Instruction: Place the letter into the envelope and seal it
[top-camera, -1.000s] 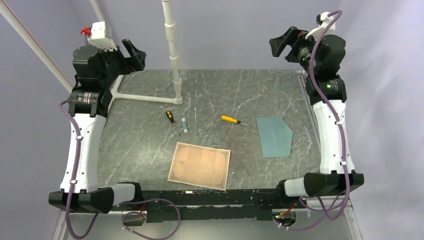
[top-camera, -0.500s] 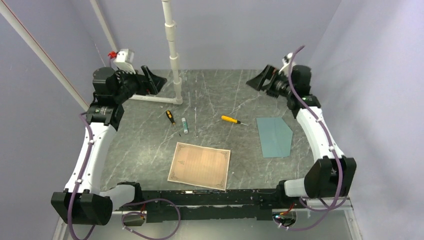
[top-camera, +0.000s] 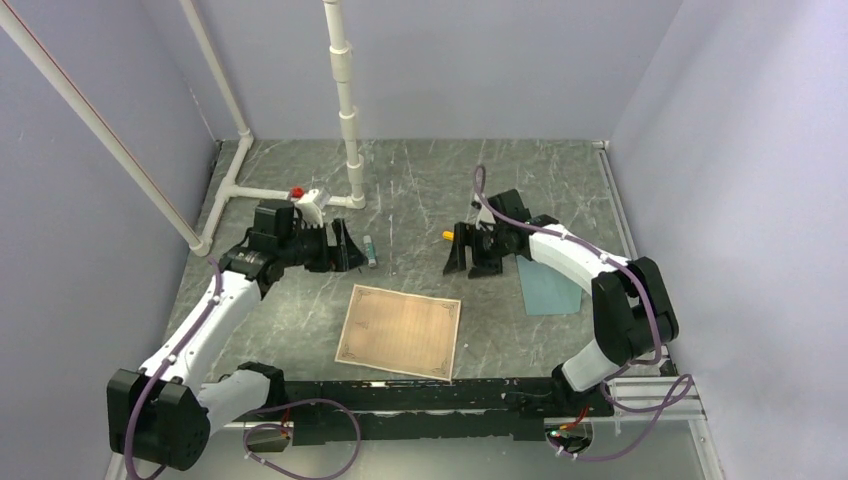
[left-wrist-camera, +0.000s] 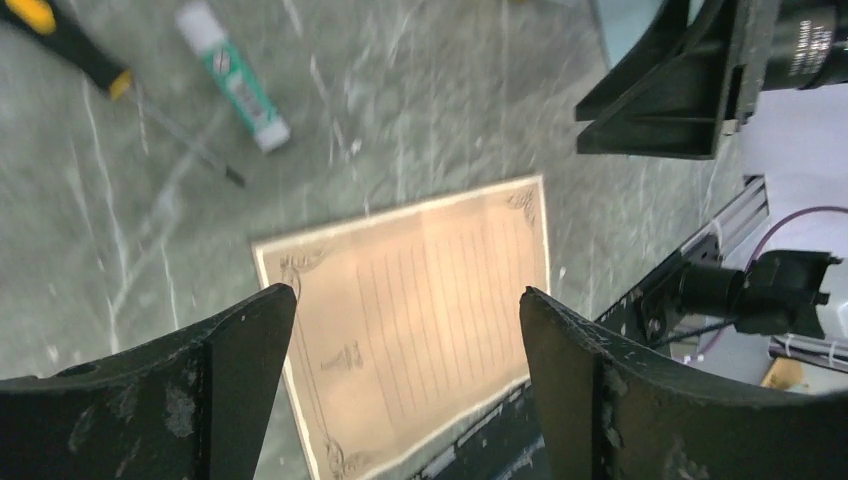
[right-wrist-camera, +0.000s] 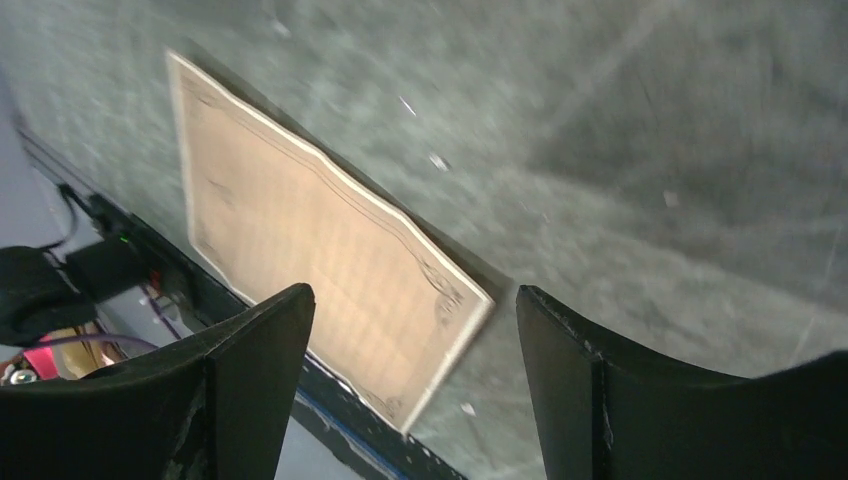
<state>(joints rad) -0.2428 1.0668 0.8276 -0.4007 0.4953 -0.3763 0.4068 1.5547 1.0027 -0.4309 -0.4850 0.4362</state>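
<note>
The letter (top-camera: 400, 332), a tan sheet with a dark ornate border, lies flat near the table's front edge; it also shows in the left wrist view (left-wrist-camera: 420, 300) and in the right wrist view (right-wrist-camera: 310, 260). The teal blue-grey envelope (top-camera: 553, 284) lies flat at the right, partly hidden by the right arm. My left gripper (top-camera: 343, 247) is open and empty above the table, behind the letter's left corner. My right gripper (top-camera: 473, 257) is open and empty, low over the table between the letter and the envelope.
A yellow-handled screwdriver (top-camera: 449, 236) lies just behind the right gripper. A small white and green tube (top-camera: 371, 251) and a black and yellow screwdriver (left-wrist-camera: 60, 40) lie by the left gripper. A white pipe frame (top-camera: 345, 100) stands at the back. A black rail (top-camera: 420, 390) runs along the front edge.
Both arms have swung down from high at the back corners to low over the table's middle, the left gripper toward the tube, the right toward the yellow screwdriver. Letter and envelope have not moved.
</note>
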